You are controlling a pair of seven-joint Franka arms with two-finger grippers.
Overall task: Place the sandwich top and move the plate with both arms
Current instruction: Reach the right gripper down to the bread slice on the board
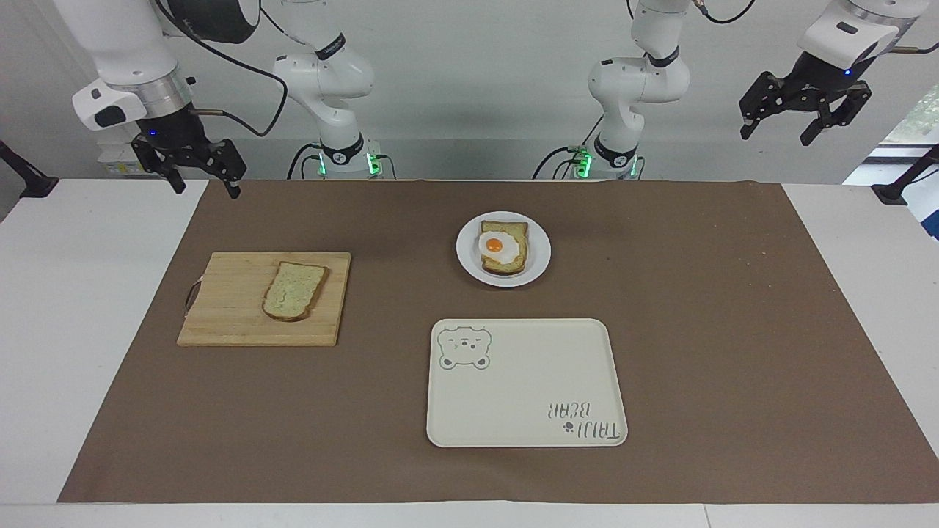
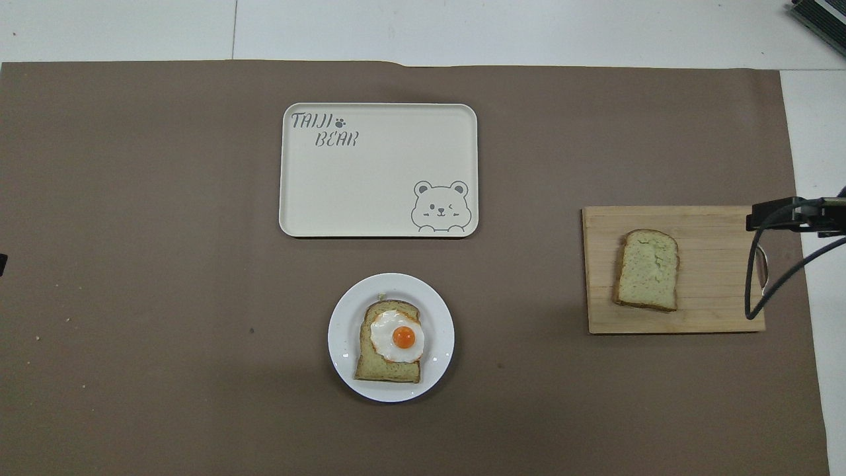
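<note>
Cream tray reads "TAIJI BEAR", bear drawing.

top slice: pale speckled crumb, brown crust
plate: plain white
egg: white, orange yolk
board: light wood, striped grain
tray: cream, grey bear drawing and lettering
mat: brown
tabletop: white
arms: white, black ends
</note>
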